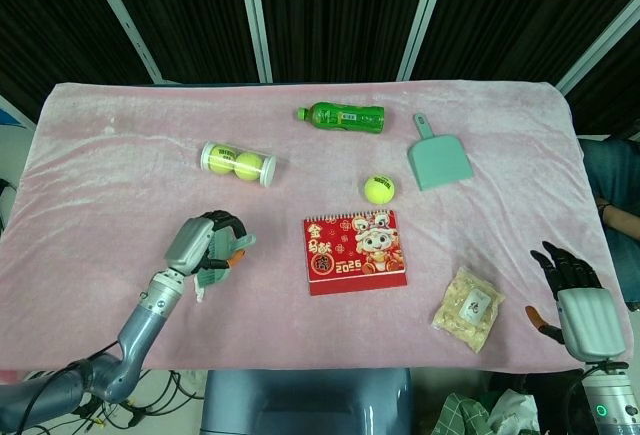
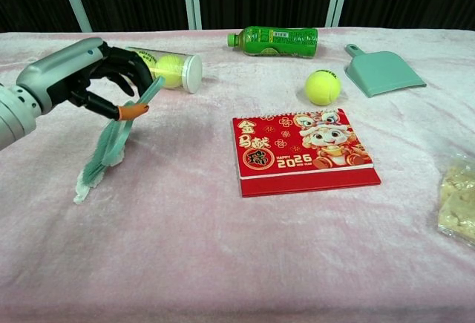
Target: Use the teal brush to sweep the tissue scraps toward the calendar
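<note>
My left hand [image 1: 205,242] [image 2: 82,78] grips the teal brush [image 2: 113,139] [image 1: 216,267] by its handle, bristles slanting down onto the pink cloth. One small white tissue scrap [image 2: 79,197] [image 1: 198,294] peeks out at the bristle tips; any other scraps are hidden behind the brush. The red calendar [image 1: 355,252] [image 2: 300,148] lies flat to the right of the brush, with a stretch of cloth between them. My right hand [image 1: 578,297] rests at the table's near right corner, fingers apart and holding nothing; only the head view shows it.
A tube of tennis balls [image 1: 238,163] [image 2: 159,68] lies just behind my left hand. Further back are a green bottle [image 1: 342,115] [image 2: 274,41], a loose tennis ball [image 1: 379,189] [image 2: 323,87] and a teal dustpan [image 1: 438,160] [image 2: 382,70]. A snack bag [image 1: 468,307] [image 2: 459,200] lies right of the calendar.
</note>
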Motion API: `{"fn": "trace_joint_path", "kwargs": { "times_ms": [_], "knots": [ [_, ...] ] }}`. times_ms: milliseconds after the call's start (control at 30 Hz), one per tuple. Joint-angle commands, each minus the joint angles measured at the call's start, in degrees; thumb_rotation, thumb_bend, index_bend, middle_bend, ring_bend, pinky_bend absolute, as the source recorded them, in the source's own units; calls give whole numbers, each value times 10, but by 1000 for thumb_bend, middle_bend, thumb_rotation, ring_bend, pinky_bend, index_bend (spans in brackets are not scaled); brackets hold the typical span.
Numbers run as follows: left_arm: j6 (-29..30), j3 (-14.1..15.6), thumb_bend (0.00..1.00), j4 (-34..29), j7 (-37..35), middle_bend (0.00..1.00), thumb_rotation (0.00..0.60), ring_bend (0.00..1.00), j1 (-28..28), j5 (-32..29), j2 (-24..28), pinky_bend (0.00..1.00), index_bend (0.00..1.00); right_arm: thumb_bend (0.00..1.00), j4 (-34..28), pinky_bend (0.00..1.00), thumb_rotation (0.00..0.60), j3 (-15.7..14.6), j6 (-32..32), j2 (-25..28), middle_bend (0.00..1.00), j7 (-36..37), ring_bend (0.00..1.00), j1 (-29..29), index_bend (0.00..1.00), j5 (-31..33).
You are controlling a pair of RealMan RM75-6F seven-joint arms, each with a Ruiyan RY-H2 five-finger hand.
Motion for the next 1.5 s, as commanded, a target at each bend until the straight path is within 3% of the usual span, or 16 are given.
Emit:
{"fn": "trace_joint_path", "kwargs": {
  "times_ms": [33, 233, 400, 567, 667, 767, 1133, 1500],
  "knots": [
    [41, -15, 402, 22, -62, 633, 600, 307, -18, 45, -27, 349, 625, 146, 0, 176, 600, 1, 1, 0, 87, 0, 123, 0, 176, 1],
    [82, -23, 401, 38, -135, 639, 600, 312, -30, 73, -57, 362, 626, 146, 0, 176, 600, 0, 0, 0, 87, -1, 123, 0, 176, 1],
    [111, -26, 401, 12, -177, 656, 600, 312, -26, 85, -49, 366, 636, 146, 0, 176, 600, 1, 1, -1, 87, -2, 123, -1, 176, 2],
    [114, -21, 402, -6, -135, 661, 600, 312, -24, 98, -3, 358, 640, 148, 0, 176, 600, 1, 1, -2, 87, -4, 123, -1, 177, 3],
    [51, -1, 402, -34, -59, 660, 600, 312, -14, 66, 80, 356, 641, 148, -1, 176, 600, 2, 3, -3, 87, -6, 123, -2, 178, 4],
    [28, 7, 402, -61, -61, 659, 600, 316, -8, 46, 103, 362, 640, 148, -2, 176, 600, 2, 3, -3, 87, -8, 123, -2, 178, 4],
    [39, 39, 402, 6, -137, 659, 600, 324, 7, 61, 49, 382, 649, 148, -2, 176, 600, 3, 5, -4, 87, -10, 123, -3, 178, 6],
    [47, 46, 402, 55, -142, 663, 600, 324, -2, 80, 5, 381, 651, 148, -3, 176, 600, 3, 4, -3, 87, -7, 123, -3, 178, 7]
  ]
}}
